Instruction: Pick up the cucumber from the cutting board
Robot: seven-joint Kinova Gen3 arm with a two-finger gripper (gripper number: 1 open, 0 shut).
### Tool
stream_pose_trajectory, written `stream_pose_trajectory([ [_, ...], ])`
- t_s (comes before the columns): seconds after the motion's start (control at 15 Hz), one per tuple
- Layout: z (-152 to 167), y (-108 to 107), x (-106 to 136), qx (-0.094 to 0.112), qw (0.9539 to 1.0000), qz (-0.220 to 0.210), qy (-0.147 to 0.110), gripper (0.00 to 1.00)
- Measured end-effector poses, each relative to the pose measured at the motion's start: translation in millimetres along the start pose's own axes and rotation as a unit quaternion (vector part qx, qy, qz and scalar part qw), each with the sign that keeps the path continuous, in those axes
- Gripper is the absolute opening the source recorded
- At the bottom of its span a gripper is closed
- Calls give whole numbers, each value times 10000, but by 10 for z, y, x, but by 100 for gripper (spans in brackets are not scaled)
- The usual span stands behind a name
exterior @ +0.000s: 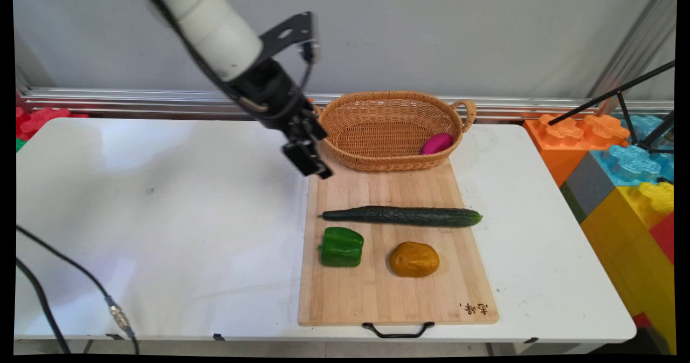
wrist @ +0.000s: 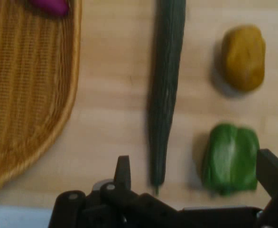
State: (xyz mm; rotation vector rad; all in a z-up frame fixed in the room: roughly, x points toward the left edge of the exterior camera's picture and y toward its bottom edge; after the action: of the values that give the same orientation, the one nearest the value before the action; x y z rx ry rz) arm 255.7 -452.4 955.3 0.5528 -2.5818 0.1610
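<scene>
Pincer (wrist: 196, 178) is hanging released, fingers spread wide, gripping nothing and touching nothing. In the main view it (exterior: 308, 161) is hovering over the far left corner of the cutting board (exterior: 377, 293), just beside the basket's left rim.

Count, near to far on the counter (exterior: 161, 217):
- 1 cutting board, black handle at the near edge, burnt mark at the near right corner
- 1 green pepper (exterior: 341, 247), near left on the board
- 1 brown-yellow potato (exterior: 414, 259), right of the pepper, apart from it
- 1 cucumber (exterior: 401, 216) lying crosswise just behind both, touching neither
- 1 wicker basket (exterior: 377, 158) sitting on the board's far end
- 1 magenta oval item (exterior: 437, 143) lying inside the basket at its right end

View differences:
- Hand view is showing the finger gap, with the cucumber (wrist: 166, 90) tip between the fingers and the pepper (wrist: 231, 159) just inside one of them; potato (wrist: 245, 58) farther out; basket (wrist: 30, 95) only partly in frame, magenta item (wrist: 51, 4) cut off at the edge.
- Main view alone is showing the whole board, the counter, loose black cables at near left, and coloured foam blocks (exterior: 620, 158) off the counter's right side.
</scene>
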Motion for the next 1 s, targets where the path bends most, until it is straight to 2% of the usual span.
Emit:
stream_pose_trajectory([
  [0.33,454,-32,149,-66,9992,-91,372,100],
  [0.73,1157,-28,10,-193,9983,-16,558,100],
  [1.0,1613,-79,-65,-134,9979,61,637,100],
])
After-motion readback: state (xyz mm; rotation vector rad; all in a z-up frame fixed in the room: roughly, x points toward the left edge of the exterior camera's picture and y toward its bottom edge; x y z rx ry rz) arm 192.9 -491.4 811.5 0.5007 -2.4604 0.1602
